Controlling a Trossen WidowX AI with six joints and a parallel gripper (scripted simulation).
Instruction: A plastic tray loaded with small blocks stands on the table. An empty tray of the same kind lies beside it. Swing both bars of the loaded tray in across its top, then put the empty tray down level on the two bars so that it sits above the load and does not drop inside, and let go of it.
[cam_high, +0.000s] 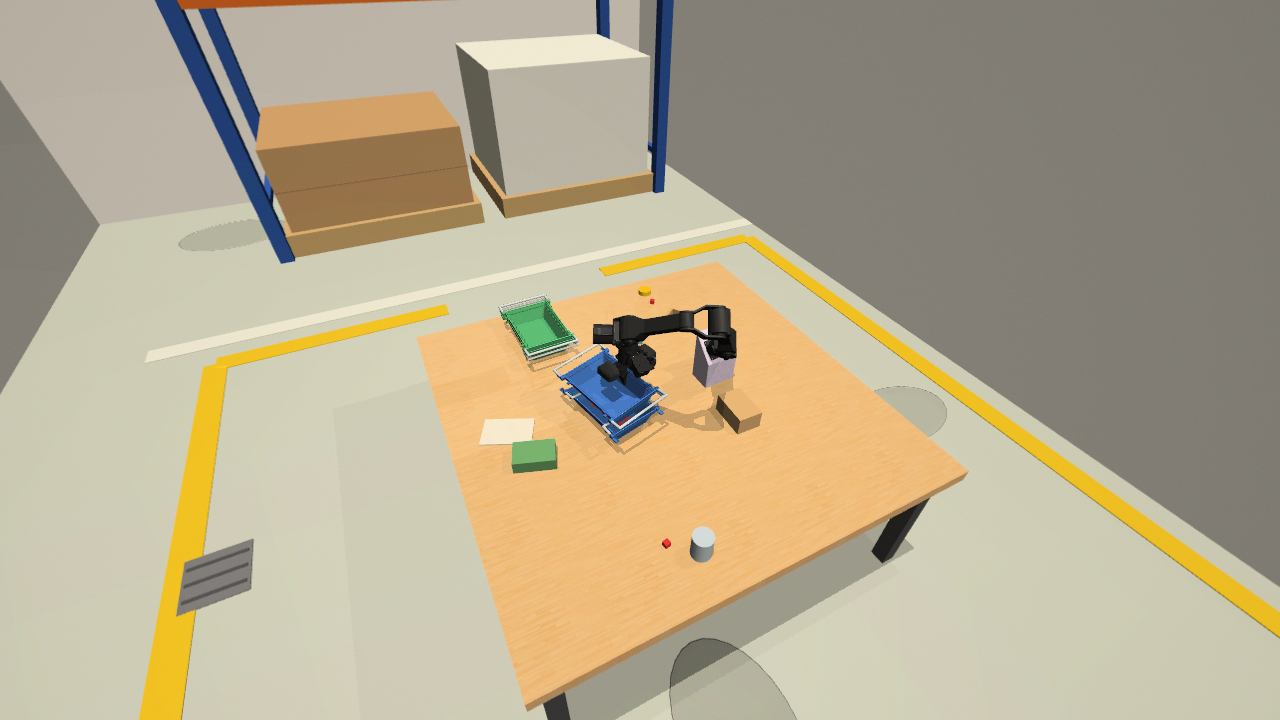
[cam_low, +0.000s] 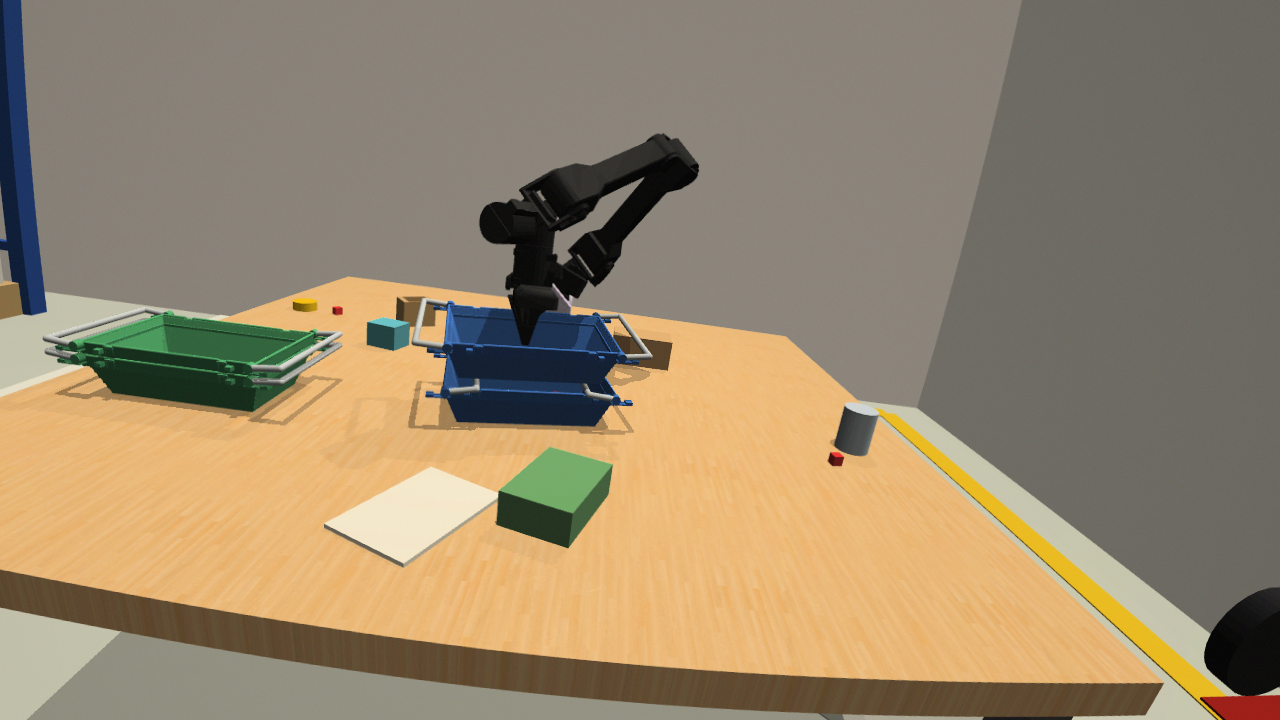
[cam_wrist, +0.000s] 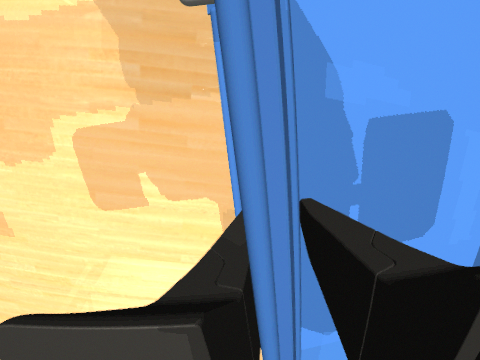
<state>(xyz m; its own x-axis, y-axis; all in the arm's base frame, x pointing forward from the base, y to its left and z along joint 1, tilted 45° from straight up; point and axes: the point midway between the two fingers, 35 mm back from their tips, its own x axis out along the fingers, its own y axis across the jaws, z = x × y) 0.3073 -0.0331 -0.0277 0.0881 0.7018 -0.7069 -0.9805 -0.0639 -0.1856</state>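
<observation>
My gripper (cam_high: 617, 370) (cam_low: 524, 337) (cam_wrist: 279, 212) is shut on the far long wall of the empty blue tray (cam_high: 586, 383) (cam_low: 501, 358) (cam_wrist: 267, 107). It holds that tray level, right over the loaded blue tray (cam_low: 519, 410), with little or no gap between them. The loaded tray's two wire bars (cam_low: 460, 387) (cam_low: 597, 392) lie in across its top, under the held tray. The held tray's own bars (cam_low: 427, 324) stick out over its ends. The load of small blocks is mostly hidden.
Two stacked green trays (cam_high: 537, 326) (cam_low: 179, 358) stand to the left. A green block (cam_high: 534, 454) (cam_low: 554, 495) and a cream sheet (cam_high: 506, 430) (cam_low: 411, 514) lie in front. A teal block (cam_low: 387, 333), a brown box (cam_high: 738, 411), a grey cylinder (cam_high: 702, 544) (cam_low: 856, 428) and a red cube (cam_low: 836, 458) lie around.
</observation>
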